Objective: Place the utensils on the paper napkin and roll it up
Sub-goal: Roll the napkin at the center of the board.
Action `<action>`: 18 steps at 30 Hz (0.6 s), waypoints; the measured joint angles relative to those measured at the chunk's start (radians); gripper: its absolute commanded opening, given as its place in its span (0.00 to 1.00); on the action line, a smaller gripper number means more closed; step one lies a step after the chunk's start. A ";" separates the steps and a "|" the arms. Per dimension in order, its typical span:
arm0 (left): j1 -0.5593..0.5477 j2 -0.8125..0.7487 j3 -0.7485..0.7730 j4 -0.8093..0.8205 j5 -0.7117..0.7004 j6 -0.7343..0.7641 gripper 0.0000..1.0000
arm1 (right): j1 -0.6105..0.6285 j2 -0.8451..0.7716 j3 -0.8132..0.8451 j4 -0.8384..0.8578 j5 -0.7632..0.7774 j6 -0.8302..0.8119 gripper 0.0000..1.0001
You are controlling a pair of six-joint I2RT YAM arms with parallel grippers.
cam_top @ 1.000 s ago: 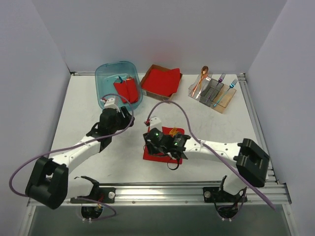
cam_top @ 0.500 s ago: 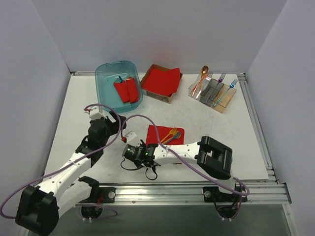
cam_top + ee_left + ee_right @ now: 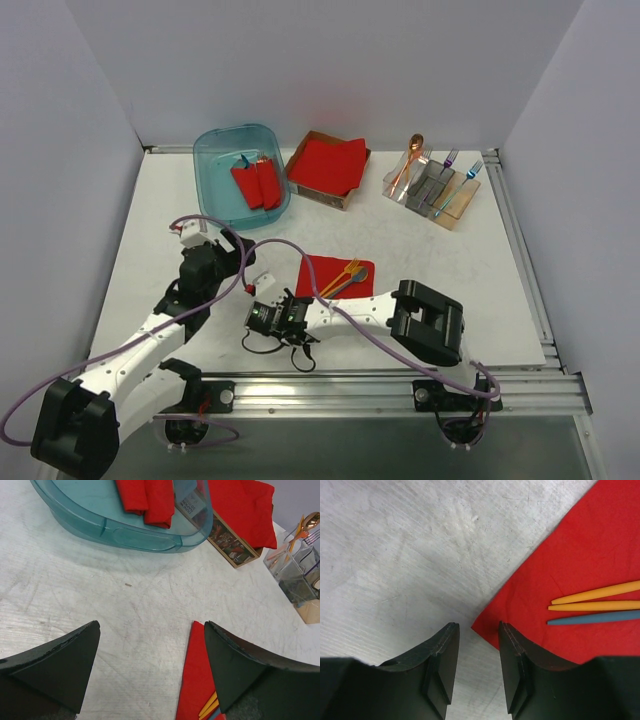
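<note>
Utensils (image 3: 597, 605) lie on the paper napkin (image 3: 560, 555) mid table (image 3: 440, 250), right gripper (image 3: 477, 627) half-open and empty at its corner, left gripper (image 3: 151, 627) wide and empty beside it, so we pinch only that corner and roll slowly over the cutlery.

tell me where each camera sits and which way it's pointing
top external: above and behind the arm bases, looking down on the table; both arms show.
left wrist: on the left arm, low, facing across the table to the teal bin; the open left gripper frames the bottom.
right wrist: on the right arm, looking down at a corner of the paper napkin; the right gripper sits at the bottom edge.
shared: both wrist views catch the paper napkin and the utensils lying on it.
</note>
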 measured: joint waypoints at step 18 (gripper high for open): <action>0.000 0.041 0.000 0.012 0.026 0.001 0.94 | 0.011 0.024 0.019 -0.031 0.068 0.028 0.06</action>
